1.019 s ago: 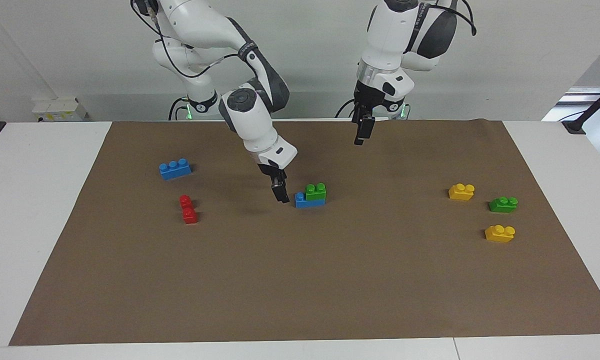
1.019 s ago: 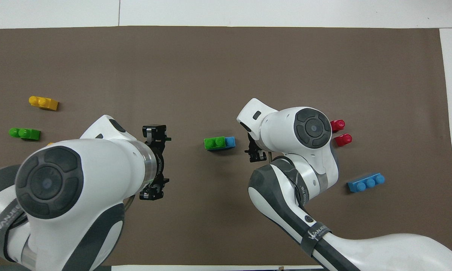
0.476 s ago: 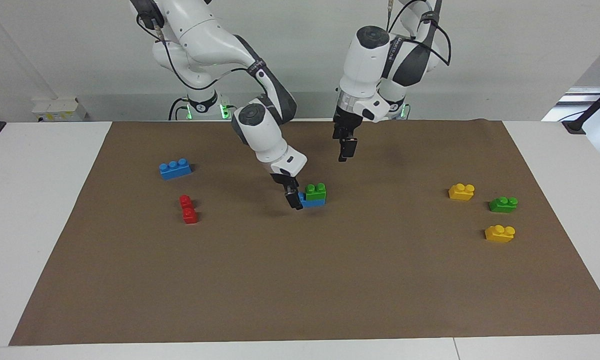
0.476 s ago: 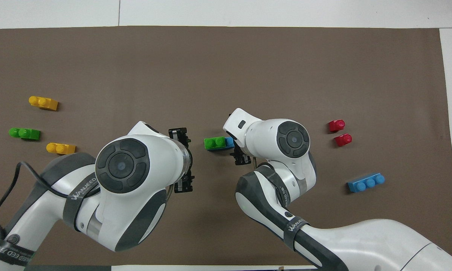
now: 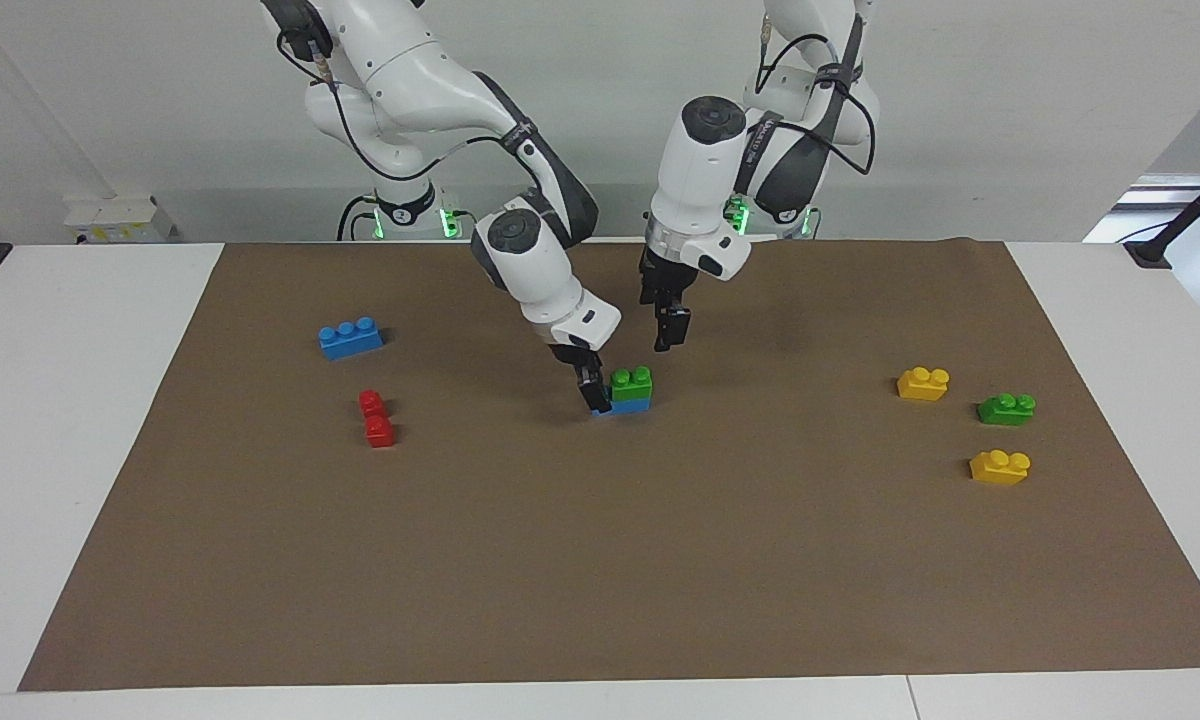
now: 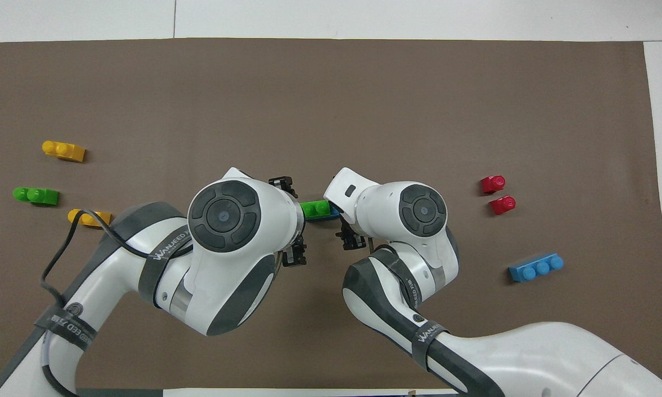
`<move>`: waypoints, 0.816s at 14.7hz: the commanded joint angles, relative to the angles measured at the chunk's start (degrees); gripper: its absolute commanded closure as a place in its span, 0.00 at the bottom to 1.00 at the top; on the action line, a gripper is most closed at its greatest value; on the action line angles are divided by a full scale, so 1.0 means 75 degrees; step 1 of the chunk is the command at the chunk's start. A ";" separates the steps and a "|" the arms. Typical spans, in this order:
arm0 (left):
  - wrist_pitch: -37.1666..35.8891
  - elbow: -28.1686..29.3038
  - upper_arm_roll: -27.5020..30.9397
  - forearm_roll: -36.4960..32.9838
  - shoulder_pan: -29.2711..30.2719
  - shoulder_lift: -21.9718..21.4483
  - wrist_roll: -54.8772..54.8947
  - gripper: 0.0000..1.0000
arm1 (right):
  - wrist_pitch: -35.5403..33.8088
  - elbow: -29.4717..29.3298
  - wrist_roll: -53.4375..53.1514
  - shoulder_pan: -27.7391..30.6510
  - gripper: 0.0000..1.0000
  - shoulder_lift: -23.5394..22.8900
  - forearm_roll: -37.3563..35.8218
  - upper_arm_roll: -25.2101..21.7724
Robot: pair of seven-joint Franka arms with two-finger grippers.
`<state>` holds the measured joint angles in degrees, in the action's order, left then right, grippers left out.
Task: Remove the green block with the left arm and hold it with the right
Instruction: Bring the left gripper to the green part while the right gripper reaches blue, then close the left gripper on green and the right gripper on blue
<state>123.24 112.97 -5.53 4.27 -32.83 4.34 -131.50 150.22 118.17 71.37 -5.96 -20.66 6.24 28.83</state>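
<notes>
The green block [image 5: 631, 382] sits stacked on a blue brick [image 5: 628, 405] in the middle of the brown mat; from overhead the green block [image 6: 315, 208] shows between the two wrists. My right gripper [image 5: 592, 392] is low at the blue brick's end toward the right arm's side, open, its dark finger against that end. My left gripper [image 5: 666, 330] hangs open in the air well above the stack, slightly to the robots' side of it, touching nothing. A second green block [image 5: 1006, 408] lies toward the left arm's end of the table.
Two yellow bricks [image 5: 923, 383] [image 5: 999, 467] lie beside the second green block. A blue three-stud brick [image 5: 350, 338] and a pair of red bricks [image 5: 376, 418] lie toward the right arm's end. The brown mat [image 5: 600, 580] covers the white table.
My right gripper slid in from beside the stack to the blue brick's end. My left arm swung in and came down toward the stack. The blocks have not moved.
</notes>
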 commanded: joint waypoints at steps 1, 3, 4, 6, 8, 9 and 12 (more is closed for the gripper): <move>0.0115 -0.0273 0.0116 0.0099 -0.0158 0.0382 -0.0173 0.00 | 0.0150 0.0146 0.0187 0.0115 0.00 -0.0069 0.0012 0.0105; 0.0243 -0.0273 0.0116 0.0111 -0.0158 0.0487 -0.0243 0.00 | 0.0173 0.0169 0.0164 0.0104 0.00 -0.0116 0.0012 0.0094; 0.0290 -0.0273 0.0116 0.0111 -0.0146 0.0557 -0.0278 0.00 | 0.0185 0.0158 0.0164 0.0104 0.00 -0.0116 0.0012 0.0094; 0.0326 -0.0227 0.0116 0.0111 -0.0146 0.0593 -0.0279 0.00 | 0.0278 0.0158 0.0187 0.0104 0.00 -0.0163 0.0012 0.0094; 0.0396 -0.0180 0.0116 0.0111 -0.0158 0.0686 -0.0302 0.00 | 0.0338 0.0181 0.0199 0.0104 0.00 -0.0280 0.0012 0.0094; 0.0466 -0.0180 0.0116 0.0111 -0.0169 0.0710 -0.0407 0.00 | 0.0338 0.0181 0.0187 0.0104 0.00 -0.0280 0.0012 0.0094; 0.0619 -0.0215 0.0116 0.0111 -0.0170 0.0862 -0.0560 0.00 | 0.0489 0.0169 0.0176 0.0115 0.00 -0.0374 0.0012 0.0094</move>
<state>126.67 111.98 -5.47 4.27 -33.01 9.66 -134.34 151.80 118.92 71.37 -5.95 -22.69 6.24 28.83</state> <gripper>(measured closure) 0.000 0.000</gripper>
